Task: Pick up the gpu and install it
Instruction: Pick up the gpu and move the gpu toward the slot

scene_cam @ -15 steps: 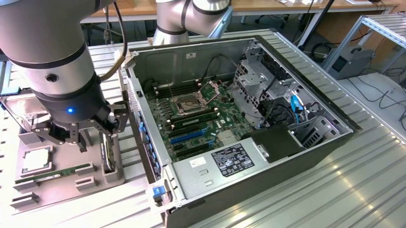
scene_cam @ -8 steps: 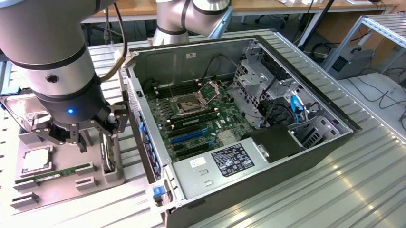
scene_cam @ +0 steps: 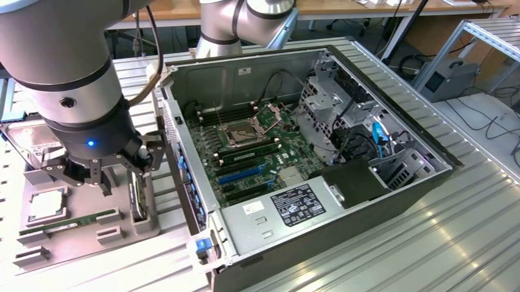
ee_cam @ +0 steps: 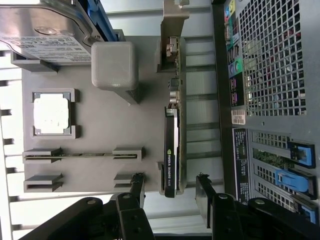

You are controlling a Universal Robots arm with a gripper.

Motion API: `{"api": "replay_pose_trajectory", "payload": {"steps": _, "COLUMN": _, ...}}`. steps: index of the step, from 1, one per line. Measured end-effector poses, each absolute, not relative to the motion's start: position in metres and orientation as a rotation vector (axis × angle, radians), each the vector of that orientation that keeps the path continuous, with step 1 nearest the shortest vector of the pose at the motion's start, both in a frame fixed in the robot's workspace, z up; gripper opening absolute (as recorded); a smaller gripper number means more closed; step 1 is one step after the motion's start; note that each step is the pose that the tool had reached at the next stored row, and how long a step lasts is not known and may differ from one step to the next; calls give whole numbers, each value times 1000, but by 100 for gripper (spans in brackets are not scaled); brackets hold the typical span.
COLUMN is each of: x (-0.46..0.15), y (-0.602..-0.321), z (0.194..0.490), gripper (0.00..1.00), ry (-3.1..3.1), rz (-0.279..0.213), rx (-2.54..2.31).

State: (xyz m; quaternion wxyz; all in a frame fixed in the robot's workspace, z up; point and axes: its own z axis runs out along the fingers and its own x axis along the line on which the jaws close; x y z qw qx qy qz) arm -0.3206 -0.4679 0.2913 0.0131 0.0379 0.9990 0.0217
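The gpu [ee_cam: 171,145] stands on its long edge in a slot along the edge of the grey tray [ee_cam: 100,130] that faces the computer case [ee_cam: 272,60]. Its pale bracket [ee_cam: 175,20] is at the end far from the pincer [ee_cam: 171,192].

The pincer is spread wide and pinches nothing. In the wrist view the card's near end lies just ahead of the gap between the two fingers. Its long axis runs straight away from the pincer, and its broad faces turn toward the fingers. In the exterior view the pincer [scene_cam: 122,176] hangs over the tray [scene_cam: 81,198], just above the gpu [scene_cam: 140,198].

Further in on the tray lie a grey block [ee_cam: 114,65], a memory stick [ee_cam: 82,155], a processor [ee_cam: 50,112] and a hard drive [ee_cam: 45,30], all apart from the card.

On the worktop [scene_cam: 455,243] the case's rear panel stands near the card's outer face. I judge that this narrow strip is the tightest spot for the finger on that side.
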Motion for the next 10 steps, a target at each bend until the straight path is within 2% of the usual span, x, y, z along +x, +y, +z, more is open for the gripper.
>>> {"api": "replay_pose_trajectory", "payload": {"steps": 10, "x": -320, "y": -467, "z": 288, "gripper": 54, "ry": 3112, "rz": 68, "rx": 118}}
